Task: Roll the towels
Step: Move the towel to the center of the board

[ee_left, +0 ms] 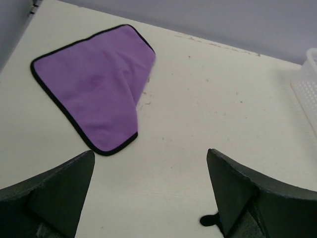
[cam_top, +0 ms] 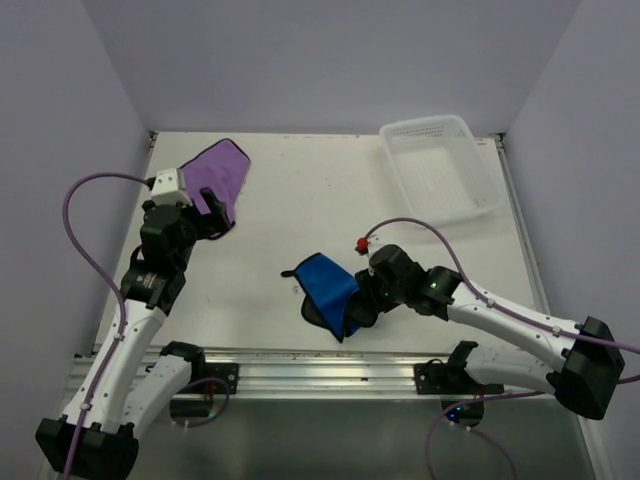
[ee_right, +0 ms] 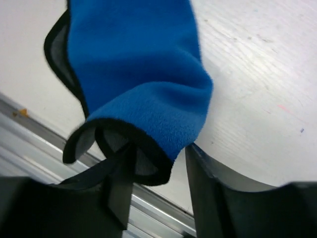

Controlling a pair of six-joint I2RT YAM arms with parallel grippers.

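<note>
Counted on the table [cam_top: 300, 200]: two towels, namely one blue towel [ee_right: 138, 64] and one purple towel [ee_left: 96, 84]; one white basket [cam_top: 425, 125]; two grippers.

Right gripper [ee_right: 156, 168]: partly open and opening, around the blue towel at its near, black-hemmed edge. One finger tucked under the curled hem, the other against the blue outer face. Ahead of the fingers, more blue cloth, draped and folded over itself, with a grey underside showing to the left.

Left gripper [ee_left: 150, 158]: spread wide, holding nothing, with only bare table between the fingers. Ahead and to the left of it, the purple towel, lying flat and clear of both fingertips in the wrist view. Right edge doubled over onto itself, with a black hem along the visible edges. Ahead and far to the right of this gripper, the basket, well apart from both towels.
</note>
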